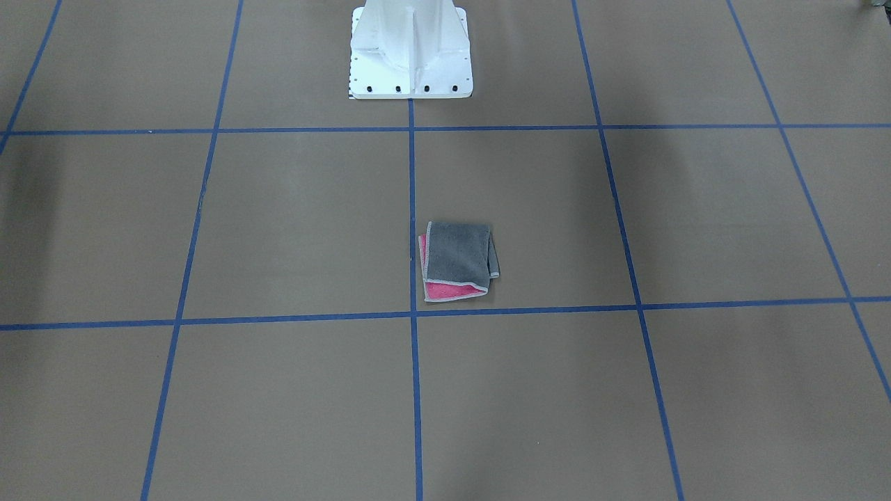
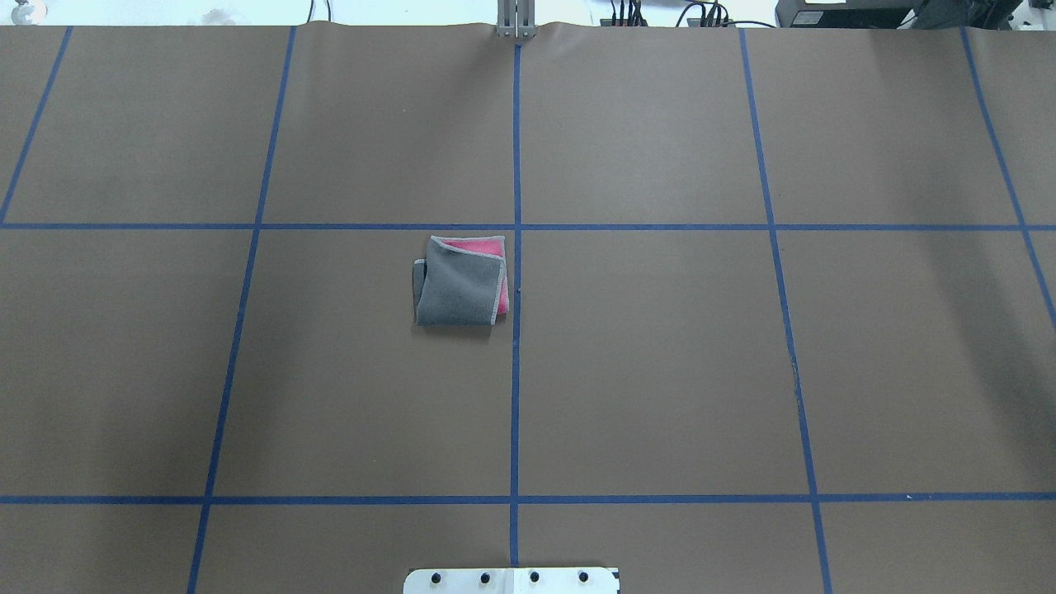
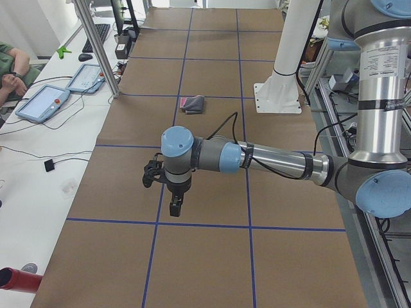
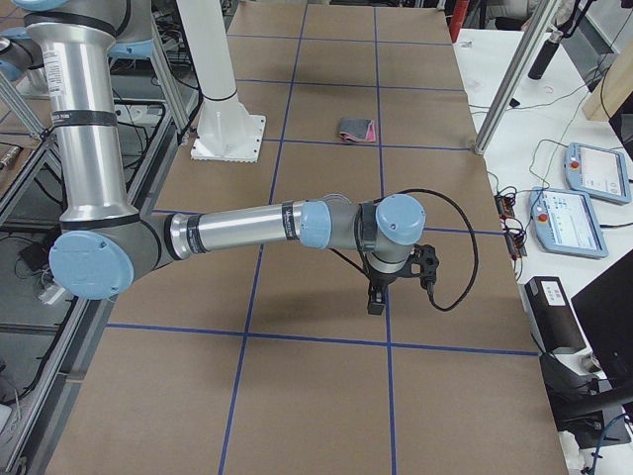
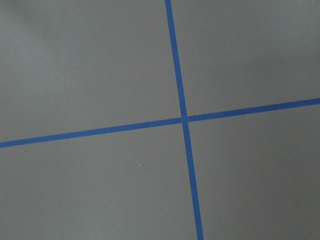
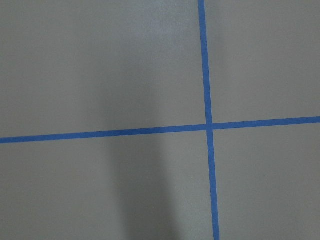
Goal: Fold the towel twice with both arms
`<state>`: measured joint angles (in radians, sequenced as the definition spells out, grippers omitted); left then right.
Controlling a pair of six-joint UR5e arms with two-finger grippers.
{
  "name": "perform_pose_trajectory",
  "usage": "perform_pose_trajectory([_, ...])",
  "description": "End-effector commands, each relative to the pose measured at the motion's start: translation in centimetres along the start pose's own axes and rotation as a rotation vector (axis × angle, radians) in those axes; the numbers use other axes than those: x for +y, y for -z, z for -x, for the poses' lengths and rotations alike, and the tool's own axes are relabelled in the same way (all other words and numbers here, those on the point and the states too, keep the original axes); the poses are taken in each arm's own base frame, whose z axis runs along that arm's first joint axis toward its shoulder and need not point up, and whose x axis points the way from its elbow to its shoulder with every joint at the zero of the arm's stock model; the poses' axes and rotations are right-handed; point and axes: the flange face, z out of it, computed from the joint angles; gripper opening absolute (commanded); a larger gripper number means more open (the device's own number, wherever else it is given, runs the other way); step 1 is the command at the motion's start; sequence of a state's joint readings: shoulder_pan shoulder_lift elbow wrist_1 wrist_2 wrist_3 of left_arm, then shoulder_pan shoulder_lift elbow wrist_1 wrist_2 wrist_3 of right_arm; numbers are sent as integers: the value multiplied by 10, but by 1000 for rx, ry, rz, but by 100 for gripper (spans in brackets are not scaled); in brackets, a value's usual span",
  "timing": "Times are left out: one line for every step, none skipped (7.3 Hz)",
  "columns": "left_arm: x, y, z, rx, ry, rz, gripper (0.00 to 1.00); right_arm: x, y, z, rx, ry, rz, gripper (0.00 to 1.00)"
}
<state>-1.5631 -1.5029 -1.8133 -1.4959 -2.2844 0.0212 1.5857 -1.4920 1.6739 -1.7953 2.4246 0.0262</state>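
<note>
Robotics lab. Table (image 2: pixel 660 371) papered brown with blue tape grid (image 2: pixel 516 165); white bolted pedestal (image 1: pixel 411 56); jointed arm (image 3: pixel 270 160). Side bench (image 3: pixel 32 186): teach pendants (image 3: pixel 42 102), keyboard (image 3: pixel 101 32), cables (image 3: pixel 38 157), aluminium posts (image 3: pixel 96 48).

Left arm (image 3: pixel 276 160) and right arm (image 4: pixel 242 230) are silver tubes with light-blue caps, black cables.

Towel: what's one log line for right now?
small square pink-and-grey terry towel: folded, grey side up | left gripper: clear of towel, state unclear | right gripper: same
</note>
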Motion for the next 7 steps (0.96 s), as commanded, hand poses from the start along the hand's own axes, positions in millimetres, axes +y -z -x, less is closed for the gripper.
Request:
perform_pose_trajectory([4,-4,1,17,14,17,100,31,-15,-27,2,-34,30,99])
perform_pose_trajectory([4,-4,1,17,15,18,100,48,-19,-31,7,-40,37,99])
perform_pose_trajectory([5,-7,3,17,19,22,100,57,-22,-34,7,-39,36,99])
perform_pose_trajectory([5,-7,3,17,19,23,100,70,-28,-41,7,-20,18,99])
perform_pose_trajectory([5,-7,4,16,21,25,100,74,-31,-44,8,-6,3,99])
perform_pose_trajectory([5,-7,4,16,20,24,100,74,-31,-44,8,-3,2,99])
perform_pose_trajectory([5,-8,3,16,19,25,100,73,-30,-44,7,-2,1,99])
